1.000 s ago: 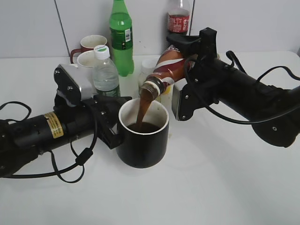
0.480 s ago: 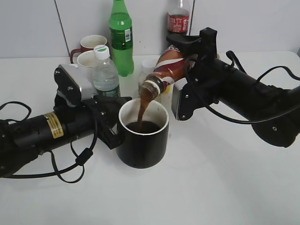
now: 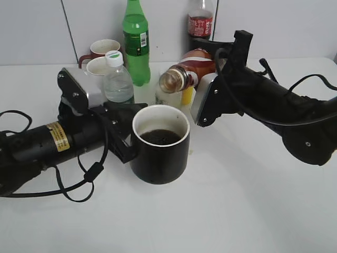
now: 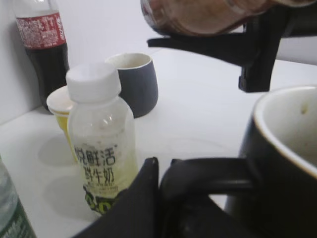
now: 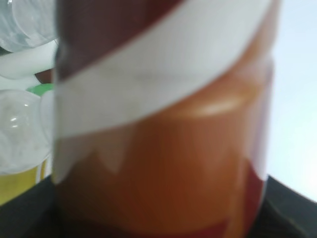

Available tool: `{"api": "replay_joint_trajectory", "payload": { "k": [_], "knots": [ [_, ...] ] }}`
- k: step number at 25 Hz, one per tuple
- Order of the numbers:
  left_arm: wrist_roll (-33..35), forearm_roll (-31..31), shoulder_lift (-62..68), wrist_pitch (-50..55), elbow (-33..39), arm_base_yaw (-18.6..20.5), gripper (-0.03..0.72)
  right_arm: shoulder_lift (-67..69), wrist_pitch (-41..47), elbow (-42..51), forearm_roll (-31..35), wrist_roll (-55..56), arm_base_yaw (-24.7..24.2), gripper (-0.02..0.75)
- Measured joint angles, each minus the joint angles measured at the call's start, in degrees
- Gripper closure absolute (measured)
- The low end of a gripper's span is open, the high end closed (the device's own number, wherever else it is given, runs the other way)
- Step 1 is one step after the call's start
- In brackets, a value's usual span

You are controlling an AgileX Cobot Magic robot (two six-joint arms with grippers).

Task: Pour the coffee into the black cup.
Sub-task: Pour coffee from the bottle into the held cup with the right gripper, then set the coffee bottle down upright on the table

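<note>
We clamp the coffee (image 3: 185,75) in our right gripper (image 3: 210,68), tilted at one o'clock above the black cup (image 3: 159,145), whose handle our left gripper (image 3: 126,141) pinches at nine o'clock.

Robot test bench in a lab, bare white surface (image 3: 237,211), plain white panelled wall (image 3: 31,31), staged drinks: green soda bottle (image 3: 136,42), cola bottle (image 3: 200,21), mugs (image 3: 102,48)
</note>
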Motion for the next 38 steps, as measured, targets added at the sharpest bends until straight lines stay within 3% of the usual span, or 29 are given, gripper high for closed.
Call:
{"api": "replay_joint_trajectory", "payload": {
  "k": [8, 15, 21, 24, 29, 38],
  "knots": [
    [0.05, -1.77, -4.12, -0.17, 0.19, 0.59, 0.652, 0.0, 0.62, 0.0, 6.68, 18.49, 0.0, 0.235],
    [0.22, -9.26, -9.7, -0.23, 4.64, 7.4, 0.652, -0.02, 1.28, 3.14, 18.51, 40.52, -0.21, 0.235],
    [0.85, -12.73, -11.17, -0.25, 6.54, 18.51, 0.652, -0.06, 7.78, 6.8, 18.8, 57.04, -2.8, 0.235],
    [1.79, -14.87, -11.17, -0.19, 6.6, 21.76, 0.652, -0.06, 8.39, 8.15, 18.16, 62.46, -5.86, 0.235],
    [6.7, -20.68, -9.5, -0.56, 6.6, 22.57, 0.652, 2.46, 5.15, 8.62, 13.93, 66.61, -9.99, 0.235],
    [8.1, -25.77, 0.68, 0.18, 3.3, 22.57, 0.652, 10.66, 2.35, 5.64, 9.54, 66.97, -10.27, 0.234]
  ]
}}
